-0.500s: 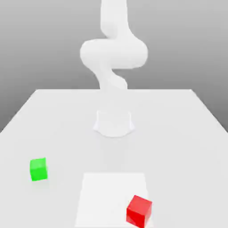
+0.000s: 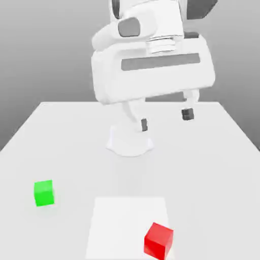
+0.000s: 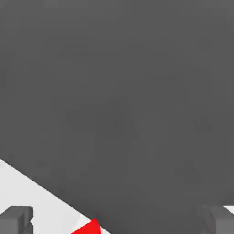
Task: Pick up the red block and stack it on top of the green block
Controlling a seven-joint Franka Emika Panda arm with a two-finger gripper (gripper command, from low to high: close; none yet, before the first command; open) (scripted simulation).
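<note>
Jaws (image 2: 166, 119) wide apart, nothing between them, up above the counter (image 2: 213, 172). Red block (image 2: 158, 240) sits at the white patch's (image 2: 127, 218) corner, the exterior view's right; green block (image 2: 44, 193) well apart, left. Red looks rigid, probably light, smooth faces maybe slippery. I'd turn to match its angle, grip two opposite sides at mid-height, squeeze moderately.

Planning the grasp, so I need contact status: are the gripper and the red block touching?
Apart. The exterior view shows it: the open gripper hangs well above the table, with a wide gap between its fingertips and the red block.
</note>
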